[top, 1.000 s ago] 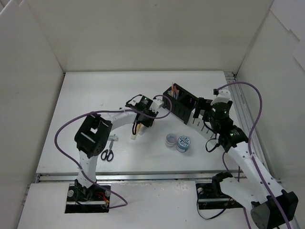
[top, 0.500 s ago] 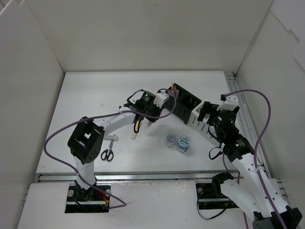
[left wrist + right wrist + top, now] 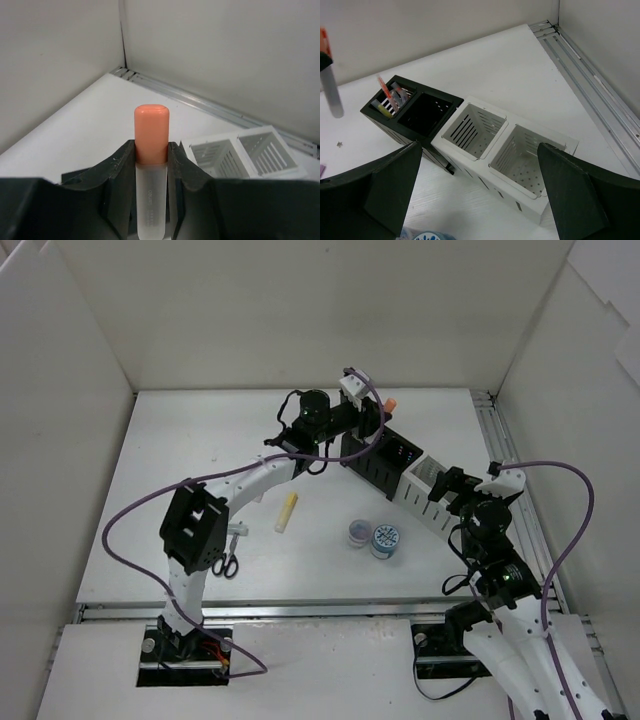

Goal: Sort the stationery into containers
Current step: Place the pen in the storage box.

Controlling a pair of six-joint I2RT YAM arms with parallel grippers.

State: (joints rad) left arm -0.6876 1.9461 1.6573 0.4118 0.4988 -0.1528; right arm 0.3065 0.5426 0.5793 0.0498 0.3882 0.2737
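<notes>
My left gripper [image 3: 372, 412] is shut on an orange-capped highlighter [image 3: 151, 131] with a clear barrel and holds it above the far end of the black organizer [image 3: 388, 458]. The highlighter's cap [image 3: 389, 403] points up, and it also shows in the right wrist view [image 3: 330, 90]. Thin pens [image 3: 389, 96] stand in the black organizer's left compartment [image 3: 395, 107]. The white organizer [image 3: 428, 496] adjoins it, and both its compartments [image 3: 506, 152] are bare. My right gripper [image 3: 450, 483] is open and empty, just near the white organizer. A yellow highlighter [image 3: 287, 512], black-handled scissors [image 3: 227, 560] and two round tubs [image 3: 372, 537] lie on the table.
White walls enclose the table on three sides. A metal rail [image 3: 512, 475] runs along the right edge. The white organizer also shows in the left wrist view [image 3: 245, 155], and a round tub shows at the bottom edge of the right wrist view [image 3: 427, 235].
My left gripper has risen and swung back and right from beside the yellow highlighter to above the black organizer. My right arm has moved a little to the right.
</notes>
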